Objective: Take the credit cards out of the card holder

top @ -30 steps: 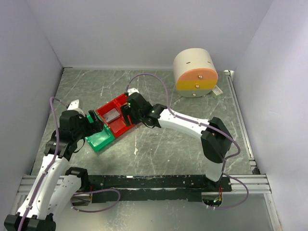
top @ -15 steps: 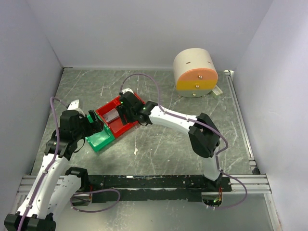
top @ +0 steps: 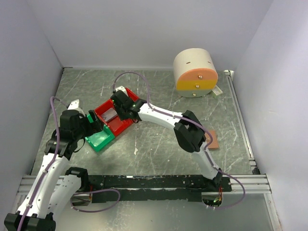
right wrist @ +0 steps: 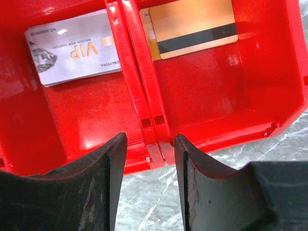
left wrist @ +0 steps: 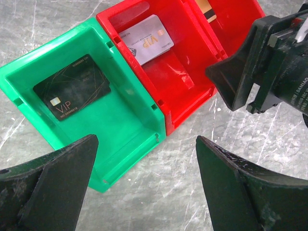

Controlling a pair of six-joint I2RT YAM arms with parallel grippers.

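Observation:
At least four credit cards lie in bins. The dark card (left wrist: 72,93) is in the green bin (left wrist: 130,120), the silver card (right wrist: 74,48) in the left red bin (right wrist: 72,110), and the gold card (right wrist: 195,26), with another under it, in the right red bin (right wrist: 226,91). My right gripper (right wrist: 149,139) hovers over the near edge of the red bins (top: 126,126), its jaws partly open astride their shared wall and holding nothing. My left gripper (left wrist: 147,144) stands wide open and empty above the green bin. The brown card holder (top: 211,141) lies on the table beside the right arm's elbow.
A big cream cylinder (top: 195,72) with an orange band stands at the back right, a small pale object (top: 219,90) beside it. A metal rail (top: 239,120) runs along the right edge. Walls close in the table on three sides.
The right arm has reached further left and back over the red bins, and its jaws have narrowed. Its elbow has shifted, uncovering the card holder. The left arm has not moved.

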